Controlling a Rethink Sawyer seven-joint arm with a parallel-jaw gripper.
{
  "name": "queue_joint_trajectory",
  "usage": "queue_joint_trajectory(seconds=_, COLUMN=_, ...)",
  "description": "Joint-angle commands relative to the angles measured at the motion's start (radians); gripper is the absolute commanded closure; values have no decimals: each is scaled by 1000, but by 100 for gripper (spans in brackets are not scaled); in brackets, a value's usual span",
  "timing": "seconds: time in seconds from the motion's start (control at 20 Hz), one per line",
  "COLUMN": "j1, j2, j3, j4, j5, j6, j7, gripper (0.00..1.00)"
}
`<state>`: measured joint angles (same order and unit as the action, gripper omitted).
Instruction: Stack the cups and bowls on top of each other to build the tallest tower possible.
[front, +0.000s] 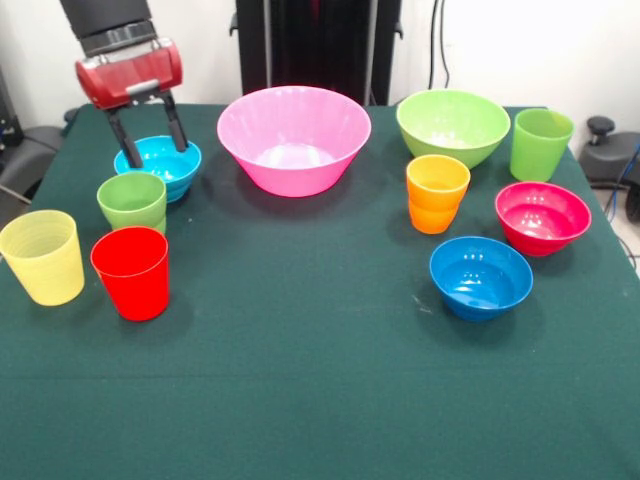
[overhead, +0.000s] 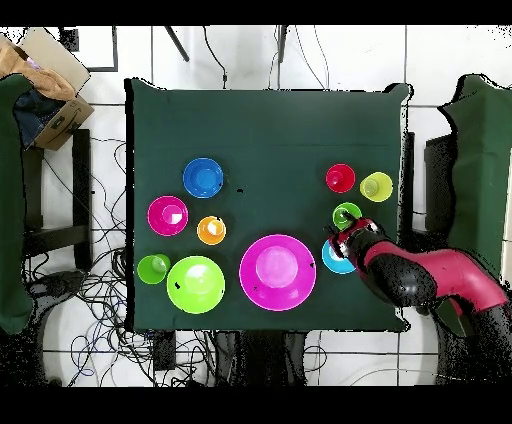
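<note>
On the green-clothed table (front: 320, 400), five plastic cups and five plastic bowls stand unstacked. At left, the red gripper (front: 150, 145) hangs open-jawed over the small light blue bowl (front: 158, 168), behind the small green cup (front: 132, 201).

Pink bowl (front: 293, 140), red cup (front: 132, 272), green tablecloth (front: 320, 400)

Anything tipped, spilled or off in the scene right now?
Nothing stands out. All cups and bowls sit upright and apart on the table, none stacked. The end effector is open, fingers above the near side of the light blue bowl.
</note>
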<state>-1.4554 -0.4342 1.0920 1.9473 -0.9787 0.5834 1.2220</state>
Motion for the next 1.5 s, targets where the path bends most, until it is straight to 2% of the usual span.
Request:
queue_joint_trajectory(seconds=0.05, j1=142, j2=24, j3=-108, j4=-55, j5=-175, j6=-15, j7=-209, gripper=0)
queue_joint_trajectory(seconds=0.2, j1=185, j2=6, j3=-157, j4=-70, j5=-244, j6=-46, j7=-135, gripper=0)
queue_joint_trajectory(seconds=0.3, j1=218, j2=-23, j3=-196, j4=-87, j5=-267, j6=-14, j7=-103, gripper=0)
queue_joint_trajectory(seconds=0.4, j1=248, j2=-39, j3=-248, j4=-114, j5=-196, j6=77, j7=-22, gripper=0)
queue_joint_trajectory(seconds=0.45, j1=260, j2=-47, j3=-271, j4=-126, j5=-134, j6=153, j7=-8, gripper=0)
queue_joint_trajectory(seconds=0.5, j1=278, j2=-66, j3=-290, j4=-132, j5=-120, j6=181, j7=8, gripper=0)
queue_joint_trajectory(seconds=0.55, j1=318, j2=-106, j3=-322, j4=-141, j5=-151, j6=198, j7=39, gripper=0)
queue_joint_trajectory(seconds=0.6, j1=399, j2=-172, j3=-380, j4=-155, j5=-274, j6=210, j7=107, gripper=0)
queue_joint_trajectory(seconds=0.7, j1=481, j2=-237, j3=-434, j4=-154, j5=-377, j6=207, j7=197, gripper=0)
queue_joint_trajectory(seconds=0.75, j1=497, j2=-252, j3=-448, j4=-150, j5=-370, j6=193, j7=233, gripper=0)
queue_joint_trajectory(seconds=0.9, j1=529, j2=-295, j3=-481, j4=-144, j5=-347, j6=200, j7=223, gripper=0)
queue_joint_trajectory(seconds=1.1, j1=552, j2=-294, j3=-519, j4=-146, j5=-310, j6=179, j7=208, gripper=0)
queue_joint_trajectory(seconds=1.2, j1=529, j2=-300, j3=-510, j4=-122, j5=-207, j6=170, j7=174, gripper=0)
queue_joint_trajectory(seconds=1.25, j1=486, j2=-305, j3=-473, j4=-84, j5=-78, j6=173, j7=147, gripper=0)
queue_joint_trajectory(seconds=1.35, j1=366, j2=-327, j3=-315, j4=52, j5=260, j6=187, j7=141, gripper=0)
queue_joint_trajectory(seconds=1.45, j1=276, j2=-347, j3=-153, j4=167, j5=511, j6=194, j7=177, gripper=0)
queue_joint_trajectory(seconds=1.5, j1=255, j2=-354, j3=-115, j4=198, j5=570, j6=189, j7=178, gripper=0)
